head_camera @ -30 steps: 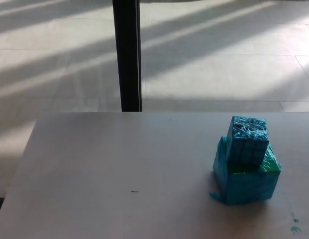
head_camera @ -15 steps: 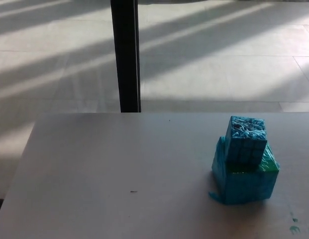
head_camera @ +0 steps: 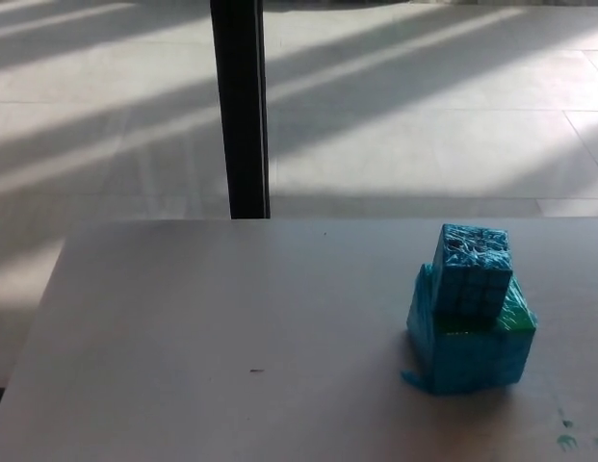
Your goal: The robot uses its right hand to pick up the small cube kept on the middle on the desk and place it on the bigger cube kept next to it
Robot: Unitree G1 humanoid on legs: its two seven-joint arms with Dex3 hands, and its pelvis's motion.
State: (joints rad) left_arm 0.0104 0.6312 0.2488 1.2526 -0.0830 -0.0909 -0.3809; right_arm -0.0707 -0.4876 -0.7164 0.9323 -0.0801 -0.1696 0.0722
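The small cube (head_camera: 470,271) already sits on the big cube (head_camera: 470,348) at the desk's (head_camera: 183,318) right, so I judge the job done; neither of my 2 hands shows.

Ahead of me a pale desk (head_camera: 202,318), a small dark speck (head_camera: 256,371) on it, green smudges (head_camera: 568,438) near its right corner, black upright post (head_camera: 239,106) behind, sunlit tiled floor (head_camera: 424,106) beyond

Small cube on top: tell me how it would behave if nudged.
The small cube has flat faces, so it would probably slide, not roll. It sits near the big cube's back edge, so a push could tip it off. Its wrinkled shiny wrapping looks slippery.
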